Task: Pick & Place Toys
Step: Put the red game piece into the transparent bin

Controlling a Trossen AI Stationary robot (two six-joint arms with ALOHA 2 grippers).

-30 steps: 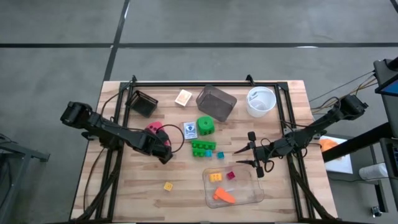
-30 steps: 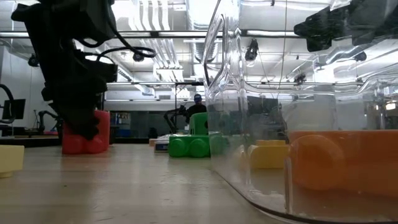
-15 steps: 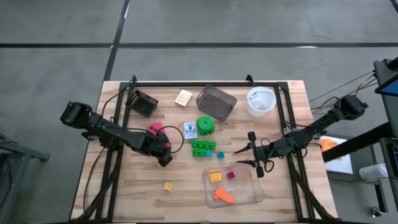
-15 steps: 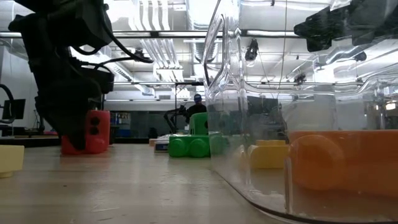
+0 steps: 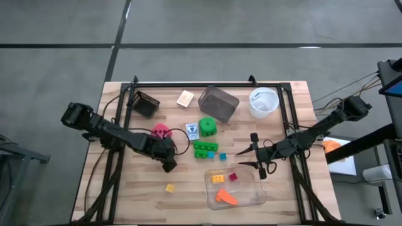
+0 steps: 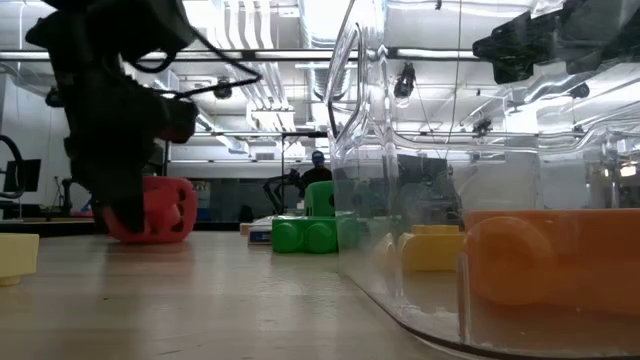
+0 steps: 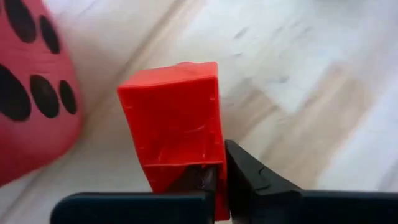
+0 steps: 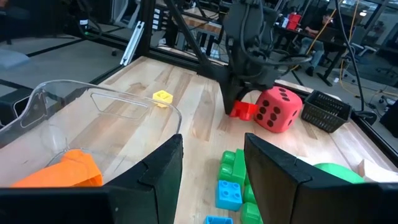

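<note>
My left gripper (image 5: 167,162) stands left of the table's middle, pointing steeply down and shut on a small red brick (image 7: 174,118), which also shows under it in the right wrist view (image 8: 242,110). The pink-red die (image 5: 161,131) with black dots lies tilted just beyond it on the far side (image 7: 28,93). My right gripper (image 5: 252,158) hangs open over the table right of middle, next to the clear tray (image 5: 251,199), with nothing between its fingers (image 8: 211,168). My left gripper pinches the red brick's near lower edge (image 7: 208,177) between its two fingers. They come from above, slanting down. The fingers hide the exact place of contact. The brick sits low by the tabletop; I cannot tell whether it is lifted clear.
The tray holds orange (image 5: 226,198), yellow and pink bricks. On the table lie a green die (image 5: 208,127), a green brick (image 5: 205,149), teal bricks (image 5: 222,156), a yellow brick (image 5: 169,188), a card pack (image 5: 192,131) and a tan block (image 5: 185,98). At the back stand a black basket (image 5: 146,104), a grey container (image 5: 218,103) and a white bowl (image 5: 263,102).
My left gripper has tipped more steeply downward, edged toward the near edge away from the die, and shut on the red brick. The pink-red die, standing square before, has turned over and now lies tilted.
</note>
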